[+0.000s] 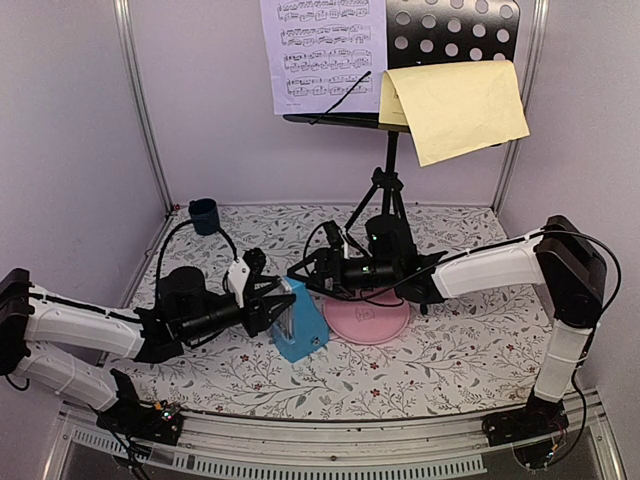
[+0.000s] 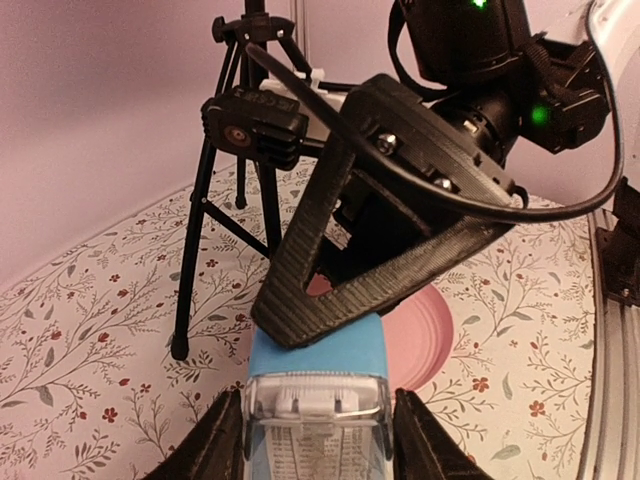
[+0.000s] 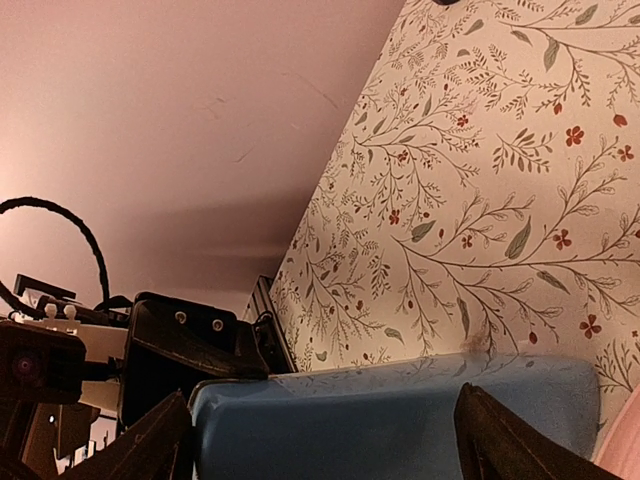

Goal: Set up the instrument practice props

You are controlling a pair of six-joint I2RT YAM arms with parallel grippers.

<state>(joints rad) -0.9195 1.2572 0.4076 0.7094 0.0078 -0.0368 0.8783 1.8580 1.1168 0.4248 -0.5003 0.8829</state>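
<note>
Flanking the blue metronome (image 2: 318, 385) closely, left gripper (image 2: 318, 448) — hold uncertain; right gripper (image 3: 325, 440) gapes wide just beside it.

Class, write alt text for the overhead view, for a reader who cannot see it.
Two robot arms meet at a blue metronome standing on a floral table, beside a pink plate. Behind, a black music stand holds a lilac sheet and a yellow sheet.

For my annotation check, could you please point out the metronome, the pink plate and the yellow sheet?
metronome (image 1: 305, 338): top external view, blue side face.
pink plate (image 1: 372, 335): top external view, bare near rim.
yellow sheet (image 1: 460, 105): top external view, middle of page.
</note>
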